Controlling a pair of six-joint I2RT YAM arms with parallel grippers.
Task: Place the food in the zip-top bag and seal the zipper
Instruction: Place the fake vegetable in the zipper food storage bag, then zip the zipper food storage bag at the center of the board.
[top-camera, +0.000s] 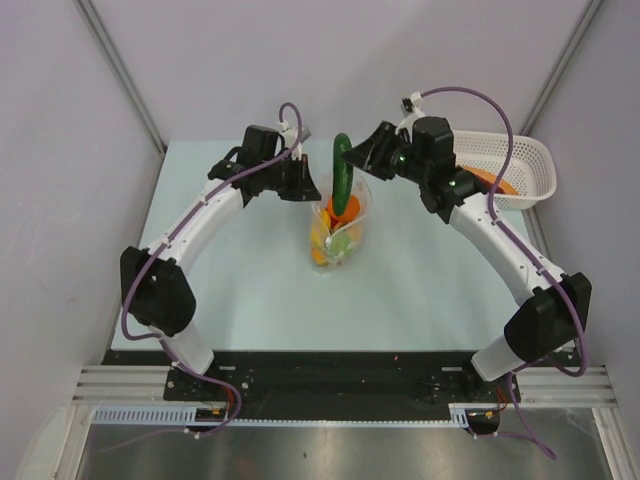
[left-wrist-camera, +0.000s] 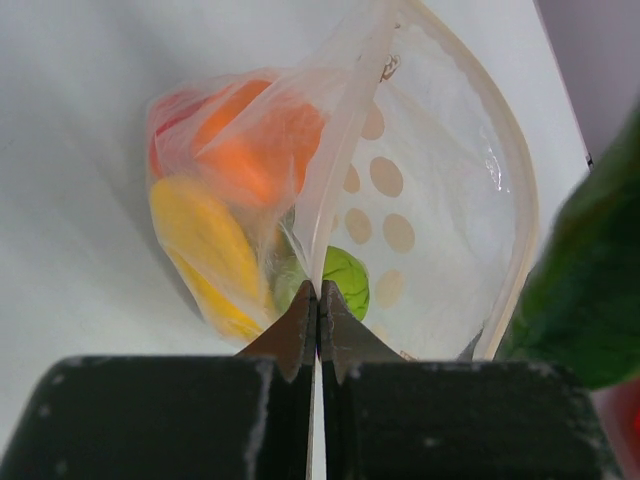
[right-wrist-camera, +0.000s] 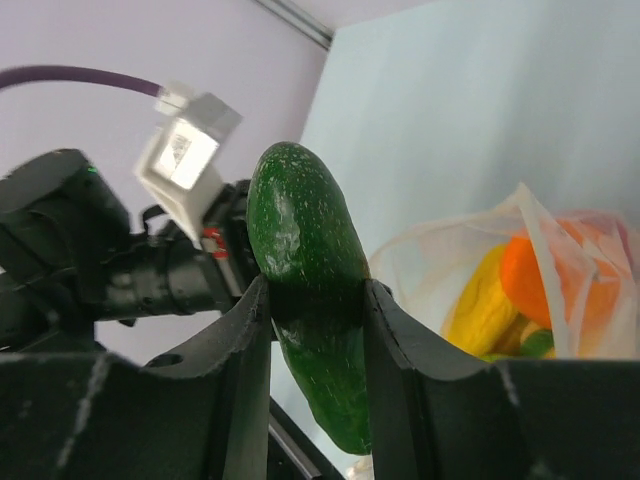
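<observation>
Left claw (left-wrist-camera: 318, 292) grips bag (left-wrist-camera: 455, 190), right claw (right-wrist-camera: 316, 292) one cucumber (right-wrist-camera: 298, 215).

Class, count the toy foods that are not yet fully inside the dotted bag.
2. A green cucumber is clamped in the right gripper by the mouth of the bag; an orange piece lies in the white basket. The right arm may hide more there.

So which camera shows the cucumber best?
The right wrist view: the cucumber fills the middle, clamped in the right gripper. The top view shows it small, over the bag. The left wrist view catches only a blurred green edge.
</observation>
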